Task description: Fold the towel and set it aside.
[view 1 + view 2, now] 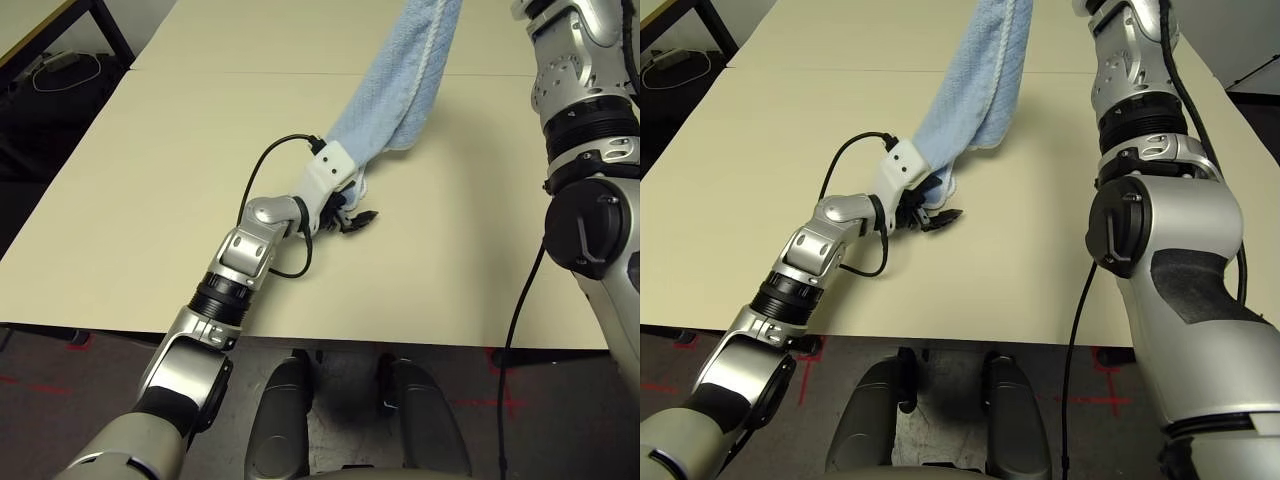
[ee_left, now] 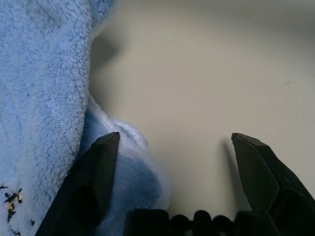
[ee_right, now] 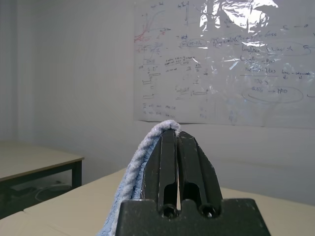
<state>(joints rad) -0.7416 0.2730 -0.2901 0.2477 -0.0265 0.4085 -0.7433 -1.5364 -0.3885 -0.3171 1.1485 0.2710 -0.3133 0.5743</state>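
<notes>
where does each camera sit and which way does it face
Left eye: on the head, looking down at the table, towel and left gripper beyond the silver left forearm.
Right eye: same scene, with more of the raised right arm.
Left wrist: along its open fingers, towel beside one.
Right wrist: along the right gripper, shut on the towel's edge, facing a whiteboard.
All four views show the towel.

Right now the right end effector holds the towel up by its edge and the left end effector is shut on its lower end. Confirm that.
Not quite. The left end effector is open: the left wrist view shows its fingers spread, with the towel beside one finger, not clamped. The rest stands: the right end effector is shut on the towel's edge, holding it up.
</notes>
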